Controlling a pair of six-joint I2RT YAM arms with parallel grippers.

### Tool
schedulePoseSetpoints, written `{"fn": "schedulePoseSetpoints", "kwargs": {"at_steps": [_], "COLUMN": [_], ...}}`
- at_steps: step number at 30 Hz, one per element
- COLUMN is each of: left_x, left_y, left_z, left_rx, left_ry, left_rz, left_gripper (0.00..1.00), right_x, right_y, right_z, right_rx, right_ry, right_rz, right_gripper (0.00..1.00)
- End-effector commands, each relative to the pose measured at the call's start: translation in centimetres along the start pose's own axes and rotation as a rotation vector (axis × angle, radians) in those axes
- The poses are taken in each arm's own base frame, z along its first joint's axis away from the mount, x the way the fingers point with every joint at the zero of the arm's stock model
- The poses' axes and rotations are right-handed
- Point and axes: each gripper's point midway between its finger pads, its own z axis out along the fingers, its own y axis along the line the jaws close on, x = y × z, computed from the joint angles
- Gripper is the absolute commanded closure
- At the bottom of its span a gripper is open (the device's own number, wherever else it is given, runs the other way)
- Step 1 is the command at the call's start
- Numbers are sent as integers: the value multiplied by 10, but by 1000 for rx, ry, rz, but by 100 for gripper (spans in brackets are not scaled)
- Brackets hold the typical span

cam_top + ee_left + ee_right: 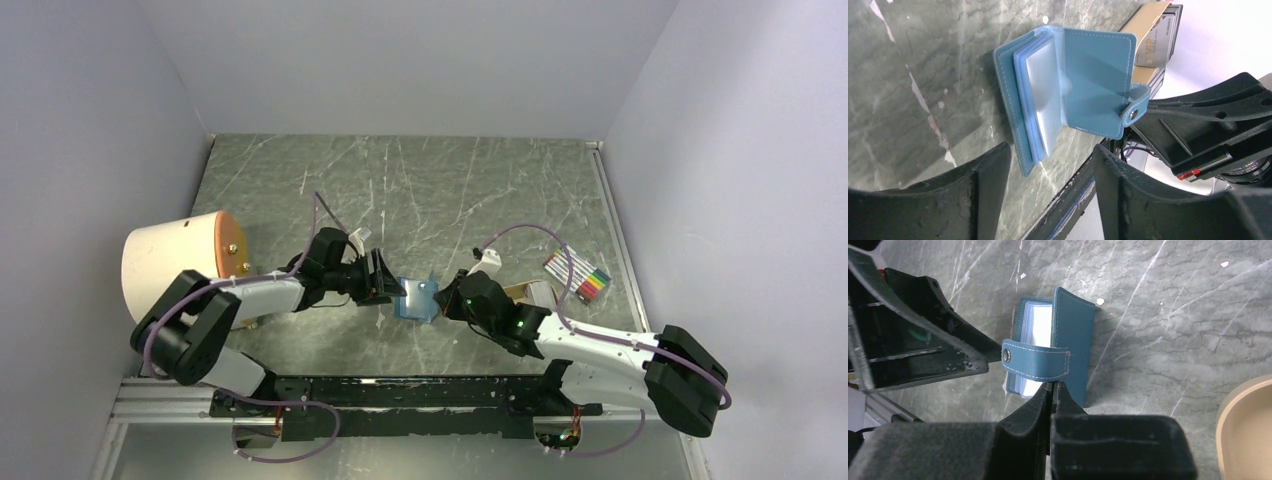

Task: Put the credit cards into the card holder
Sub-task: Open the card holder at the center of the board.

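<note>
The teal-blue card holder [417,299] lies half open on its back in the middle of the table, its snap tab [1137,102] hanging loose and its pale clear sleeves [1044,97] showing. My right gripper [1052,386] is shut on the edge of its cover [1075,335]. My left gripper [1050,150] is open just short of the card holder, one finger on each side and not touching it. The credit cards [1154,47], a small grey stack, sit in a tan box to the right of the card holder, beside the right arm.
A big cream cylinder with a tan end lies on the left by the left arm, and the rim [1248,425] of the tan card box shows in the right wrist view. A pack of coloured markers [578,275] lies at the right. Walls close in the table on three sides.
</note>
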Motion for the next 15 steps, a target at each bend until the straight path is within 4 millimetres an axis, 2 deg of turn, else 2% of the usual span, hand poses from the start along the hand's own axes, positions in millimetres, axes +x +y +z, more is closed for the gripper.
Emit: {"fn": "schedulePoseSetpoints", "kwargs": {"at_steps": [1, 7, 12, 15], "left_x": [-9, -11, -12, -11], "left_y": [-19, -19, -16, -17], "left_z": [10, 17, 22, 24], "left_rx": [117, 140, 135, 157], "left_ry": [-6, 3, 13, 17], "left_rz": [72, 102, 109, 111], "left_gripper": [38, 51, 49, 51], "right_x": [0, 1, 1, 2], "right_y": [-3, -4, -4, -6], "right_z": [-1, 0, 0, 1], "right_rx": [-14, -24, -30, -27], "right_ry": [4, 14, 19, 21], "right_rz": [14, 26, 28, 33], "right_gripper": [100, 100, 100, 100]}}
